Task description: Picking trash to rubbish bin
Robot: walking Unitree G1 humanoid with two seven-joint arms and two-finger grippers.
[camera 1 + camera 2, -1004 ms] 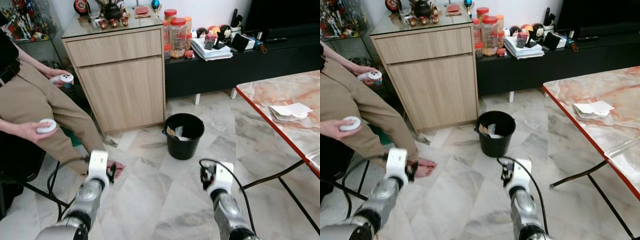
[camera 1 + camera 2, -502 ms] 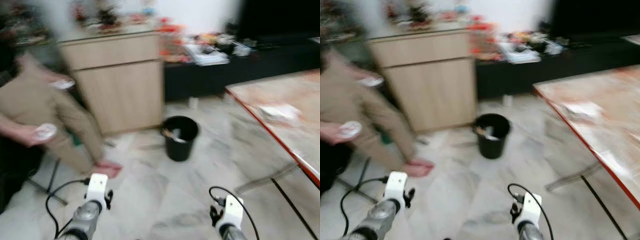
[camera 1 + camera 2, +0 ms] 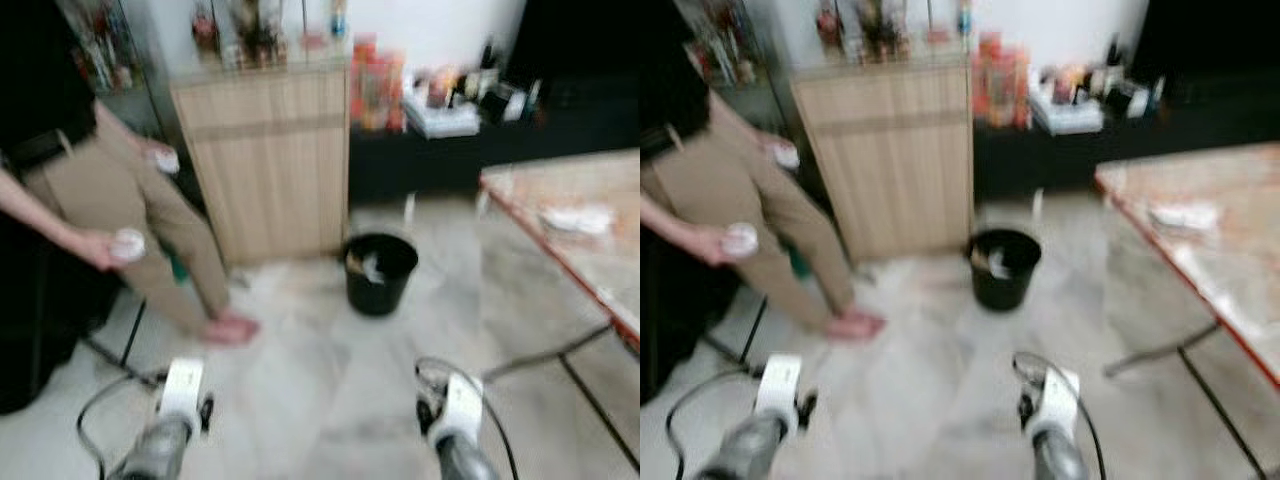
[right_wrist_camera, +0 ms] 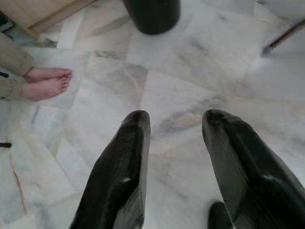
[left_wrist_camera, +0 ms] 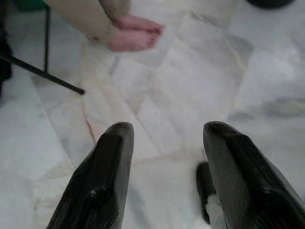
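The black rubbish bin [image 3: 380, 272] stands on the marble floor in front of me, with white paper inside it. Some white paper trash [image 3: 578, 218] lies on the marble table [image 3: 530, 195] at my right. Both arms hang low over bare floor, well short of the bin. In the left wrist view my left gripper [image 5: 167, 131] is open and holds nothing. The right wrist view has my right gripper [image 4: 176, 119] open and holding nothing, with the bin [image 4: 151, 14] ahead of it. The head views are blurred.
A person [image 3: 110, 200] stands at the left holding white controllers, bare feet [image 5: 136, 38] on the floor near my left arm. A wooden cabinet [image 3: 270, 160] and a low black shelf [image 3: 450, 150] stand behind the bin. The table's thin leg [image 3: 545, 352] slants at right.
The whole picture has shifted and blurred, so the camera has moved and the bin looks a little farther off. Both arms stay low. Nothing was picked up or dropped.
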